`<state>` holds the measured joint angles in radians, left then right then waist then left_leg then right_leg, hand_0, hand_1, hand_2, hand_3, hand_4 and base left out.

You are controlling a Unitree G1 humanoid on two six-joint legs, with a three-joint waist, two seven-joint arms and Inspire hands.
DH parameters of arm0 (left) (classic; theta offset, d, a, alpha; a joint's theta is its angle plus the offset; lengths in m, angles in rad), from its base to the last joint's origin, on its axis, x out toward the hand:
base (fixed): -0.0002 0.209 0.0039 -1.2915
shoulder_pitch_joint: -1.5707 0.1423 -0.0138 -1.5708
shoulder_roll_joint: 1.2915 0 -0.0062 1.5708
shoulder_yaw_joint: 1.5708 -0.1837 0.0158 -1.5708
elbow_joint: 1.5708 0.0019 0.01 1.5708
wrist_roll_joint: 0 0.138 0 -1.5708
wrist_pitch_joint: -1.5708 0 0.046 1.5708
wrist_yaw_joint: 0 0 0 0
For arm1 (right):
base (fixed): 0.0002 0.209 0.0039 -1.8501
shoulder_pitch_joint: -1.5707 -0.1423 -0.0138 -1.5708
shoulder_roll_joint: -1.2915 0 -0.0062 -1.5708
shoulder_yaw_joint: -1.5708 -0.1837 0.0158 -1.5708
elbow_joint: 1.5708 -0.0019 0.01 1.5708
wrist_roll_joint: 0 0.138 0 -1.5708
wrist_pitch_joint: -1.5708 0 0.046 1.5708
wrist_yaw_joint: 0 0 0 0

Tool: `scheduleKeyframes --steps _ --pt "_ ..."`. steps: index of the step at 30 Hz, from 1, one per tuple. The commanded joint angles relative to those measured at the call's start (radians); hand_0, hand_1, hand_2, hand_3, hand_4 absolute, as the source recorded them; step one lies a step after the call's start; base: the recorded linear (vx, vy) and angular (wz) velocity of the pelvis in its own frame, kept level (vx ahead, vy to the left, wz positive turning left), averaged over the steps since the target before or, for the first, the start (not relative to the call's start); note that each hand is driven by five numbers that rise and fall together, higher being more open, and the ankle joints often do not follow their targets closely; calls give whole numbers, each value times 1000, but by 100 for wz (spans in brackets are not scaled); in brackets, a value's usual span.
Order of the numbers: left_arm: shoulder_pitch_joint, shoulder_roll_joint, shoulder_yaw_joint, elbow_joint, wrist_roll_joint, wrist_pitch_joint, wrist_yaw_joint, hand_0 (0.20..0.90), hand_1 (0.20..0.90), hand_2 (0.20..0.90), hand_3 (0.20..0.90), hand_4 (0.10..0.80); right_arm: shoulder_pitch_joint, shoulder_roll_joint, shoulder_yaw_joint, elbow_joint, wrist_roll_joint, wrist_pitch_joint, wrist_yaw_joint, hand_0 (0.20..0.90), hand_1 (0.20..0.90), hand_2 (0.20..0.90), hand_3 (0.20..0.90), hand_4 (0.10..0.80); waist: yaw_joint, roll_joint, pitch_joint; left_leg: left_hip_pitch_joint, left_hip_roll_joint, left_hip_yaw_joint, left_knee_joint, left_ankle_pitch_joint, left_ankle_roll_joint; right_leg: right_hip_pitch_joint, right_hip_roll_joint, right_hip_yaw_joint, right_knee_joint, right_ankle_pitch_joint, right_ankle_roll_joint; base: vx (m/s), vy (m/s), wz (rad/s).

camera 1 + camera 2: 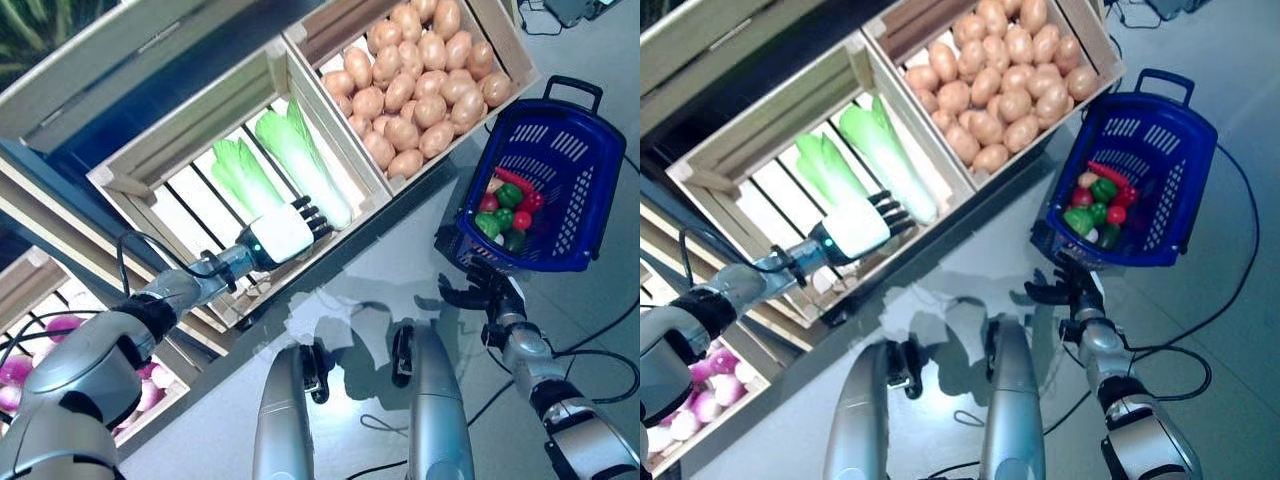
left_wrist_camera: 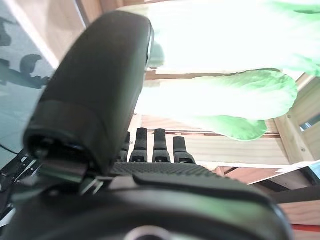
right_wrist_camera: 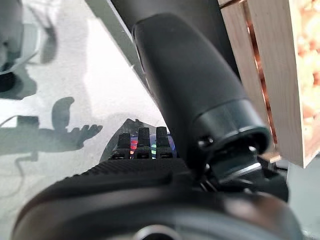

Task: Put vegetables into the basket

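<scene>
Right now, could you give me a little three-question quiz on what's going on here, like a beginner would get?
1. True or false: the blue basket is empty.
2. Which crate is the left hand reaching into? A) the potato crate B) the crate with two leafy green cabbages C) the crate of purple turnips
3. Fill in: the right hand is at the basket's near ____.

Key:
1. False: red and green vegetables lie in it.
2. B
3. Rim. Its fingers are not gripping the rim.
</scene>
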<state>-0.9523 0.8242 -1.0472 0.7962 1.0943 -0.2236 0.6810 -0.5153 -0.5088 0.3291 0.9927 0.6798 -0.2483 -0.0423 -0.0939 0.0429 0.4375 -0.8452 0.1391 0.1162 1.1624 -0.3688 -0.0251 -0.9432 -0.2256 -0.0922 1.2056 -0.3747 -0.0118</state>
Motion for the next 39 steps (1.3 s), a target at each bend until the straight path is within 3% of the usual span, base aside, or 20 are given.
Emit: scheduleKeyframes --steps 1,17,30,33,34,35,39 --pt "-92 80 64 20 -43 59 62 900 900 900 900 800 -9 -41 -32 -46 62 -49 32 900 900 900 900 800 6 10 -55 43 -1 -5 -17 -134 50 76 -69 57 -18 -65 13 0 0 0" --pt "-149 128 62 101 -88 122 -100 900 900 900 900 800 -52 -78 -74 -98 162 -47 27 900 900 900 900 800 4 -3 -35 -221 39 -32 236 -195 49 -163 -56 64 182 -106 15 -6 16 -1" --pt "-236 144 20 195 -86 114 -133 900 900 900 900 800 -99 -124 -86 -132 244 -70 36 900 900 900 900 800 7 -19 -30 -446 57 -68 401 -226 71 -371 -52 61 324 -123 7 -10 19 -6" --pt "-262 161 8 191 -117 123 -206 900 900 900 900 800 -97 -131 -78 -172 251 -66 43 900 900 900 900 800 6 -21 -37 -483 63 -71 425 -233 77 -408 -55 63 348 -128 4 -4 14 -12" --pt "-269 166 3 192 -128 123 -232 679 679 679 679 653 -97 -134 -75 -183 252 -69 49 900 900 900 900 800 5 -21 -39 -487 65 -70 425 -234 79 -412 -55 63 348 -127 2 0 0 0" --pt "-274 169 -1 190 -138 119 -240 300 300 300 300 400 -98 -134 -71 -190 256 -71 51 900 900 900 900 800 5 -20 -42 -492 66 -68 427 -235 81 -418 -55 63 350 -128 0 -17 9 19" --pt "-275 178 -1 183 -161 100 -278 300 300 300 300 400 -93 -134 -68 -218 255 -70 50 900 900 900 900 800 3 -18 -52 -488 69 -62 420 -235 85 -415 -57 60 345 -129 -2 -6 3 4"
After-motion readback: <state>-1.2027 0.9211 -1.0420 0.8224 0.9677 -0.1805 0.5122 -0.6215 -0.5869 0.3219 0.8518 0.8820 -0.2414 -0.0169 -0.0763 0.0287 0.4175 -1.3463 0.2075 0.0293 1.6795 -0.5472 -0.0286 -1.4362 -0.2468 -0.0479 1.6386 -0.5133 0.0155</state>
